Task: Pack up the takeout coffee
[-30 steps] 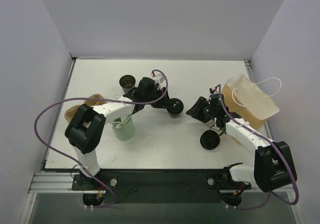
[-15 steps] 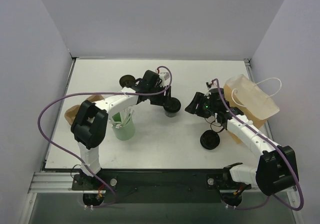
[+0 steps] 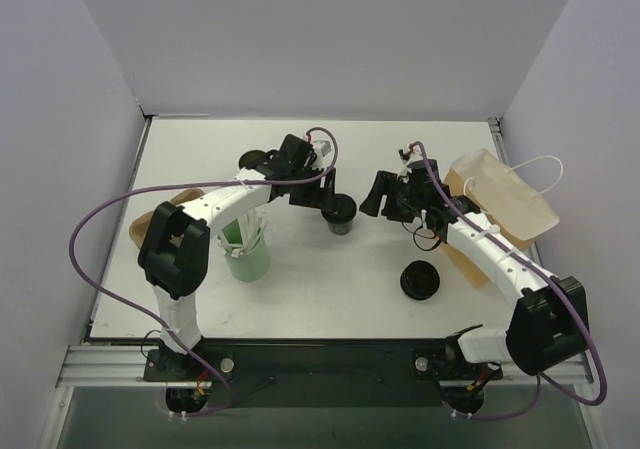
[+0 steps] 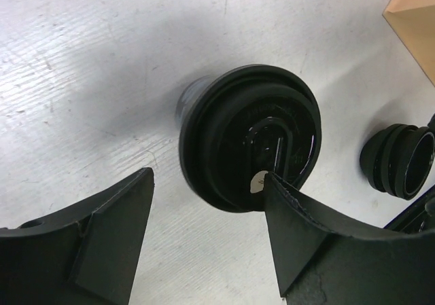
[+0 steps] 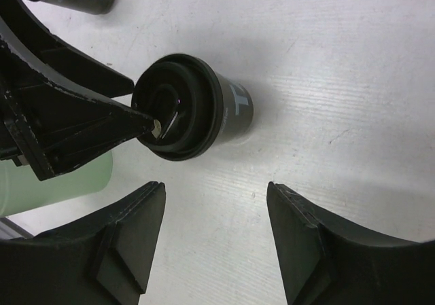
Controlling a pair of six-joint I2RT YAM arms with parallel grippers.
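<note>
Top: your left arm [image 3: 225, 204] lay stretched across the worktop [image 3: 330, 279], right arm [image 3: 480, 244] opposite. The takeout coffee [image 3: 342, 212] stood upright between them, axis vertical.
Left wrist: left fingers [image 4: 102, 244] spread wide, gripping nothing, one tip over coffee's top.
Right wrist: right fingers [image 5: 122, 250] wide apart, empty, coffee just beyond.

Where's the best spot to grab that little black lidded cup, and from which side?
Probably around the side wall of the takeout coffee, just below its lid, coming in from the right: it stands upright, and the right gripper faces that bare side with jaws open.
</note>
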